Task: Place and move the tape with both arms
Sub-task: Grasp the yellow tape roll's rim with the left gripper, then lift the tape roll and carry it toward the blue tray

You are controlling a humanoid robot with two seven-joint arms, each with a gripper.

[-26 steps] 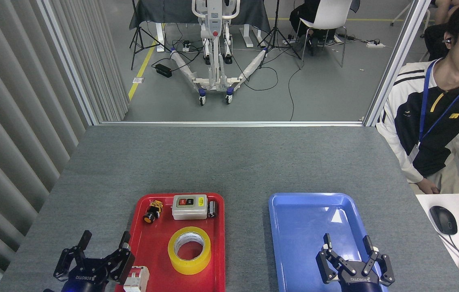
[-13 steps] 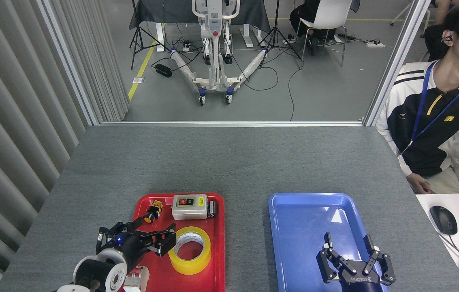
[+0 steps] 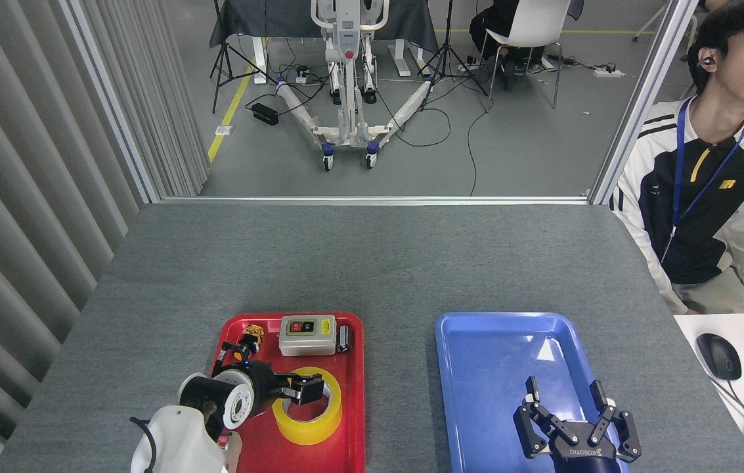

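Note:
The yellow tape roll (image 3: 326, 420) with its white core lies flat in the red tray (image 3: 353, 394). My left gripper (image 3: 270, 371) hangs low over the roll's left side, turned sideways and open. One of its fingers (image 3: 309, 389) reaches over the core hole and the other sits up-left near a small yellow-capped button (image 3: 252, 332). My right gripper (image 3: 567, 402) stands open over the near end of the blue tray (image 3: 496, 355), nothing between its fingers.
A grey switch box (image 3: 306, 334) and a small dark part (image 3: 344, 338) lie at the red tray's far end. A white-and-red part (image 3: 232, 447) peeks out by my left wrist. A person (image 3: 713, 197) sits at the table's right, beside a desk with a mouse (image 3: 718, 356).
My left arm swung right and forward from outside the red tray to over the tape's left rim, its wrist turning. The right gripper stayed put. The person shifted.

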